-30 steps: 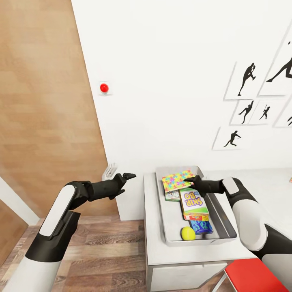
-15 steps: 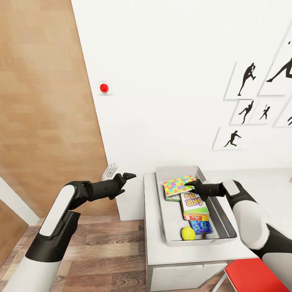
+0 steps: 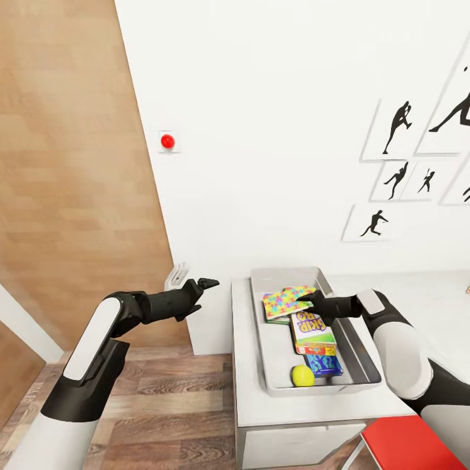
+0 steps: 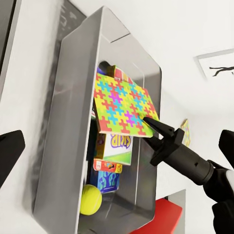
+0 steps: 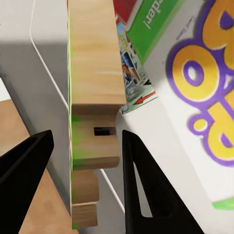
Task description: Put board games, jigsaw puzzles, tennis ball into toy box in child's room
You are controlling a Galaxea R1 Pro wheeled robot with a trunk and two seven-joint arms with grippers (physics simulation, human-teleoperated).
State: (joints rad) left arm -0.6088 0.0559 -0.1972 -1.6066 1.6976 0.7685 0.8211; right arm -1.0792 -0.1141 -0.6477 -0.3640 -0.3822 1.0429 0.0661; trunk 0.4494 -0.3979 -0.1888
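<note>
Jigsaw puzzle (image 3: pixel 288 302), one multicoloured square, sits tilted inside the toy box (image 3: pixel 261 352) at its far end, one edge raised over the games beneath it. Right gripper (image 3: pixel 307 301) is at the puzzle's right edge. In the right wrist view the wooden edge of the puzzle (image 5: pixel 93 112) lies between the two dark fingers (image 5: pixel 146 185) with gaps on both sides, so the jaws stand open around it, not pinching. Left wrist view agrees: fingertips at the puzzle's (image 4: pixel 124 106) corner, the mat propped at a slant.

Under the puzzle, a white-green board game (image 3: pixel 277 314), mostly covered. Nearer, the Skip-Bo box (image 3: pixel 311 330) lies flat along the bin's middle. Nearer again, the small blue game (image 3: pixel 324 364), and just left of it the tennis ball (image 3: pixel 302 375) in the near end of the box.

Toy box rests on the table (image 3: pixel 247 405), at its left end, by the white wall.

Left gripper (image 3: pixel 203 284) hangs in the air left of the table, well apart from the toy box, holding nothing; whether its fingers are parted I cannot tell from the head view. A red seat (image 3: pixel 408 445) shows at near right.
</note>
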